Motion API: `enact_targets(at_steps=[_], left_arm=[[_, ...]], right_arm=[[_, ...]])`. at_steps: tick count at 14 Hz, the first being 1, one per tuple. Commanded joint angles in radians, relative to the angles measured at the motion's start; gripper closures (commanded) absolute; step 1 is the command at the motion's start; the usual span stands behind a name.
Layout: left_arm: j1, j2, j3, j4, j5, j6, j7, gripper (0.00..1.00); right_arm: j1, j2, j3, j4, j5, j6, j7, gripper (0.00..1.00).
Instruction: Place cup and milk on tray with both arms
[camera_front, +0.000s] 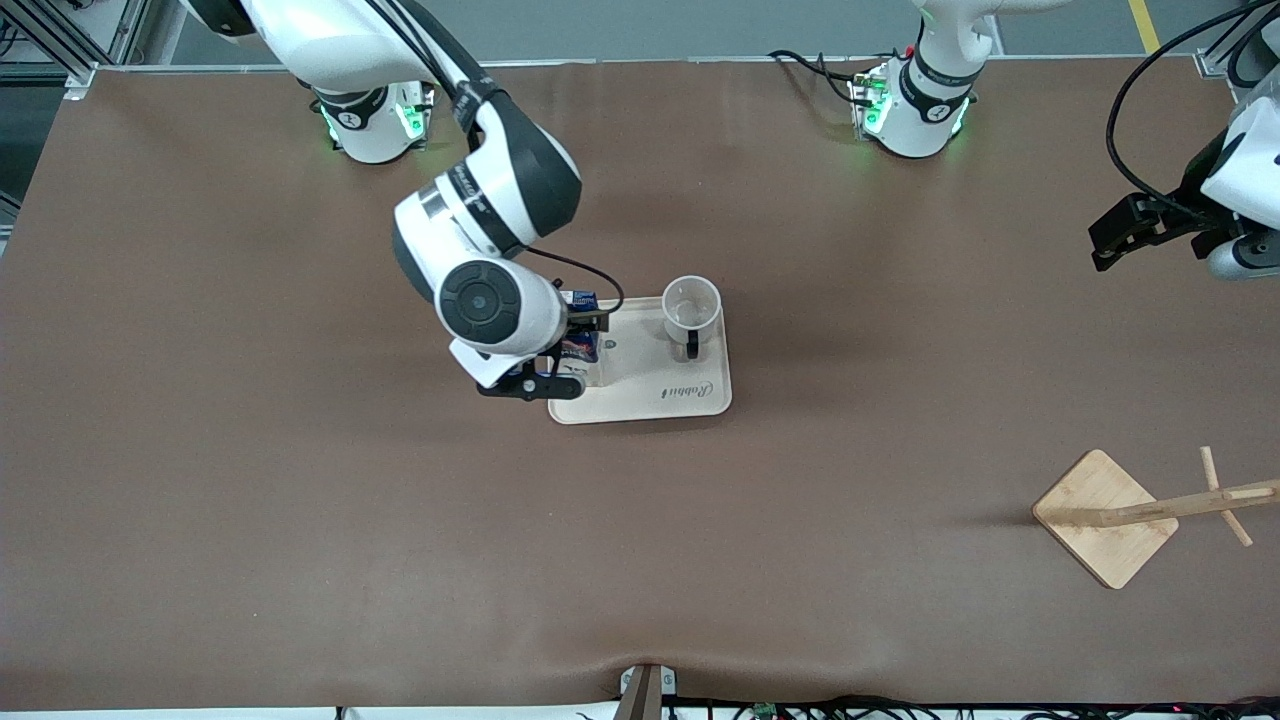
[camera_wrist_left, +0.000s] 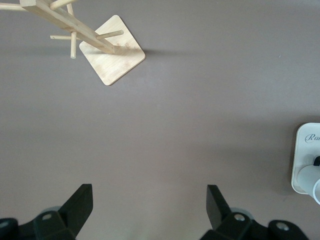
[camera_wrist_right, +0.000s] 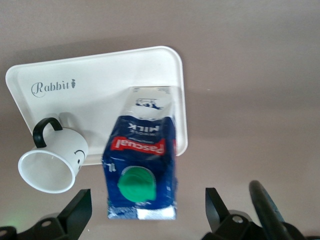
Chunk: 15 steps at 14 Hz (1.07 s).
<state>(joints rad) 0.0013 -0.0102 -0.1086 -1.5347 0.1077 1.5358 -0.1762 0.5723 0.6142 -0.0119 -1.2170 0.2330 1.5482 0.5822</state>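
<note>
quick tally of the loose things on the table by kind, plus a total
cups: 1, the white cup on the tray
milk cartons: 1, the blue milk on the tray
trays: 1, the cream tray
wooden stands: 1, the wooden stand
total: 4

Both end effectors, left (camera_wrist_left: 147, 210) and right (camera_wrist_right: 147, 212), gape wide.

Cream tray (camera_wrist_right: 100, 85), white cup (camera_wrist_right: 55, 162), dark-blue milk (camera_wrist_right: 142, 160).
</note>
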Motion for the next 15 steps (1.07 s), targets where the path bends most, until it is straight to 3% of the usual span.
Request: enact_targets(at_steps=[1,9,12,15], left_arm=[[0.009,-0.022,0.003,-0.012,-0.005,0.007,0.000,0.00],[0.011,-0.024,0.003,-0.012,-0.005,0.006,0.006,0.00],[0.011,-0.024,0.003,-0.012,-0.005,0.006,0.009,0.00],[0.011,-0.024,0.001,-0.012,-0.005,0.006,0.009,0.00]], right_arm=[[-0.017,-0.011,-0.003,0.010,0.011,-0.049,-0.018,0.00],[-0.158,-0.137,-0.085,0.126,-0.001,-0.267,0.001,0.00],[-0.230,-0.250,-0.080,0.045,-0.035,-0.275,-0.001,0.00],[-0.226,-0.333,-0.079,-0.071,-0.084,-0.211,-0.001,0.00]])
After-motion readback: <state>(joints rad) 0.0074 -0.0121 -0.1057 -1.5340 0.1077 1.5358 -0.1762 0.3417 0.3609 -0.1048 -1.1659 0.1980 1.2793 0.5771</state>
